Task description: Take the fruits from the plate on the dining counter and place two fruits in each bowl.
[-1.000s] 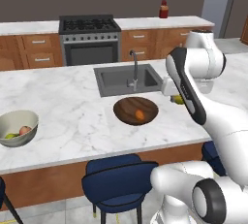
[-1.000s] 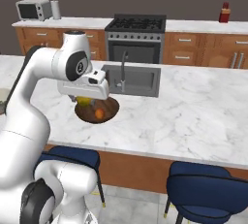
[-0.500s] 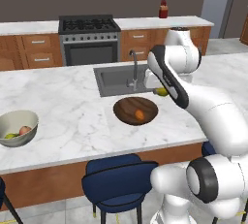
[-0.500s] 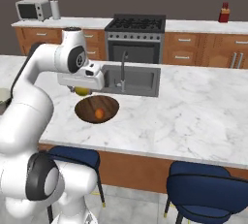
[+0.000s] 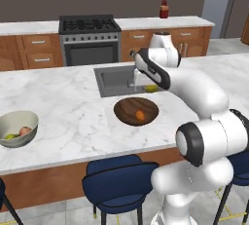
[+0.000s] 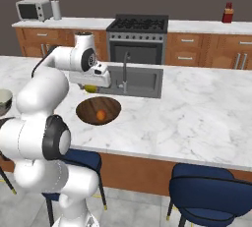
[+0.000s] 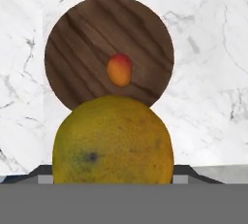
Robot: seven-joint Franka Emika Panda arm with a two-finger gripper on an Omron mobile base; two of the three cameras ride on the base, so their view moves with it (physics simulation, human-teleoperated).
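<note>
Fingers (image 5: 151, 88) are clamped on the olive-yellow fruit (image 7: 113, 140), held up over the marble worktop (image 5: 73, 107) near the dark wooden bowl (image 5: 127, 107) with the orange fruit (image 5: 140, 115) sitting inside.

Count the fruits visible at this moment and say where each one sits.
4: the olive-yellow fruit is held in the gripper beside the wooden bowl, the orange fruit lies in that bowl, and two more lie in the cream bowl. Others may be hidden.
</note>
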